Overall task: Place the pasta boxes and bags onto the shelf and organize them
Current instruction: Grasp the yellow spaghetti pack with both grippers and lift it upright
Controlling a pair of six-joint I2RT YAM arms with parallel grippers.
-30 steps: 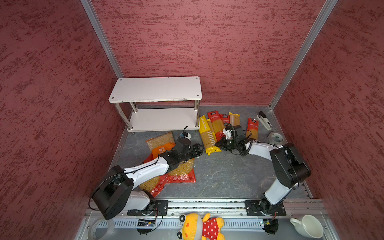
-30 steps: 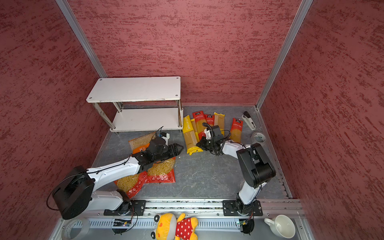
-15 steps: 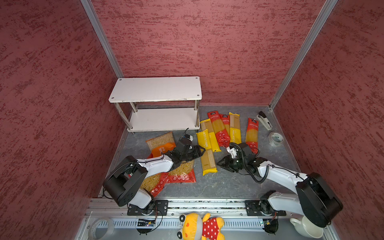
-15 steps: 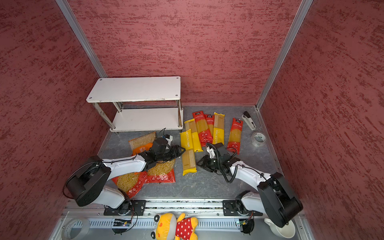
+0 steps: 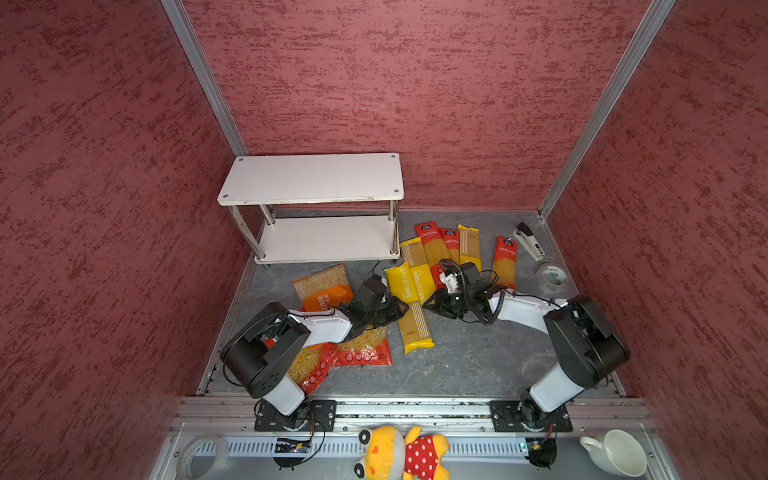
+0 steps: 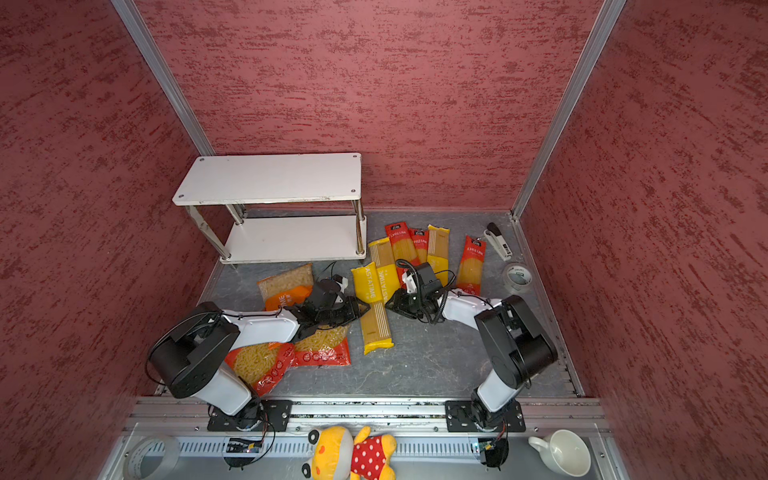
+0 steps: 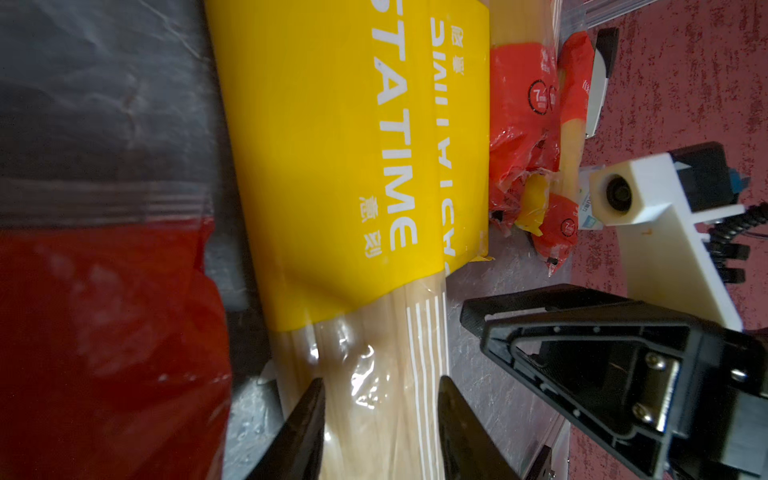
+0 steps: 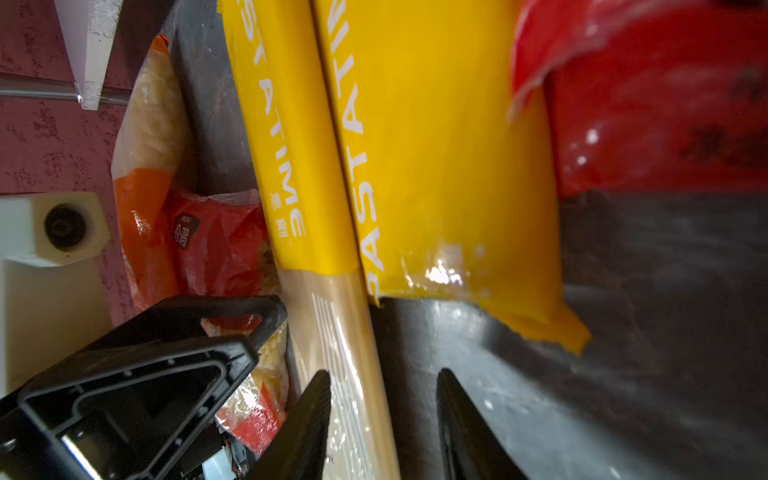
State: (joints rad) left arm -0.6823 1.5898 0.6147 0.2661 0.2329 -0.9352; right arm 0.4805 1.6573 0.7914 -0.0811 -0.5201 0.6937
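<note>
PASTATIME is printed in white down the yellow sleeves of the spaghetti packs: in the right wrist view "STATIME" is read on the front yellow pack point(image 8: 286, 137) and "PASTATI" on the second yellow pack point(image 8: 436, 145) lying against it, with small Chinese characters set beside the lettering. "TIME" is legible on the orange bag point(image 5: 322, 291) in a top view, and a round mark bearing a 7 is made out on one of the red packs point(image 7: 519, 95) in the left wrist view. Six long packs are counted — three yellow, the third yellow pack point(image 5: 468, 245) lying among the reds farther back, and three red with clear windows — and three bags, one orange and two red bags point(image 5: 361, 349) overlapping under the left arm. All nine lie on the grey floor point(image 5: 457, 361) in front of and beside the shelf point(image 5: 311, 178), a rack of two white boards. The left gripper point(image 7: 380, 390) is set with its fingers on either side of the clear part of the front yellow pack; whether the pack is pinched cannot be told. The right gripper point(image 8: 382, 382) is held with jaws apart over that pack's other edge and bare floor. One stapler point(image 5: 528, 247), two tape rolls point(image 5: 550, 278), one plush toy point(image 5: 401, 453) and one white cup point(image 5: 615, 453) are also seen.
</note>
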